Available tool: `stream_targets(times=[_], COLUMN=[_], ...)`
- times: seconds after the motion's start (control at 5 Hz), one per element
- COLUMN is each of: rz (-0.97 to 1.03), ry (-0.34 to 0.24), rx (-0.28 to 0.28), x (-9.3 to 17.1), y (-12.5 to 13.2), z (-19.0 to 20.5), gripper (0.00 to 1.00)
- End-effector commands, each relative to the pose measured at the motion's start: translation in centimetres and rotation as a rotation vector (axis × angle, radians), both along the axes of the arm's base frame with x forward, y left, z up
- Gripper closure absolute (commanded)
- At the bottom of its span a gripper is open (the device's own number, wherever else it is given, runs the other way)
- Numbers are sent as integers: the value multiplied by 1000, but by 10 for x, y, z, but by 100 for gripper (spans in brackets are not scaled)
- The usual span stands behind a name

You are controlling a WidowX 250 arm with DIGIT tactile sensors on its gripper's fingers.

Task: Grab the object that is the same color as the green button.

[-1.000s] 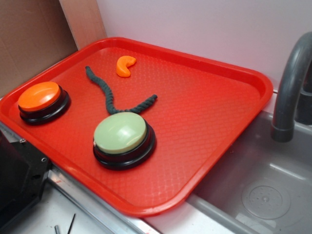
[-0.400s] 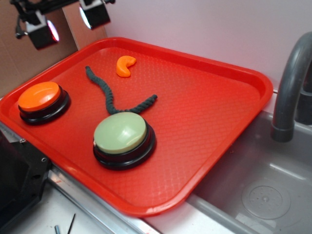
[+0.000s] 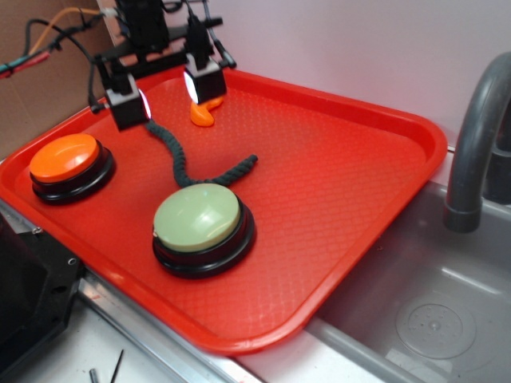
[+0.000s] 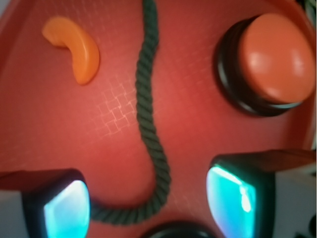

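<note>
Wrist view: gripper fingers spread, empty; green rope runs top-to-bottom through the gap, bending toward the lower-left finger.

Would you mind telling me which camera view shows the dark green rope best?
The wrist view: the rope runs down the middle, close enough to see its twist, though its top end is cropped. The exterior view shows the rope smaller but in context, between the green button and the open hand, whose finger hides its far end.
</note>
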State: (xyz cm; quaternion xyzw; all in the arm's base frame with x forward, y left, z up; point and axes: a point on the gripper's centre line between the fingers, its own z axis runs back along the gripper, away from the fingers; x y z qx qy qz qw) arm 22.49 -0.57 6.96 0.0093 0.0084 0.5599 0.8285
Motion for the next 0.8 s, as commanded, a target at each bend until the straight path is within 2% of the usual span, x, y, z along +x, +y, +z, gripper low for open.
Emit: stream_targets(times=[0.0,0.2,0.4,0.6], rz=[1,-12,-50,-63], ry=[61,52,22,-9], rx=[-95,-100,-71,-54], x=[-6,0,2,-1], y=[12,9,2,0], z=[-40,-53,-57,-54], gripper=[0,0,0,100])
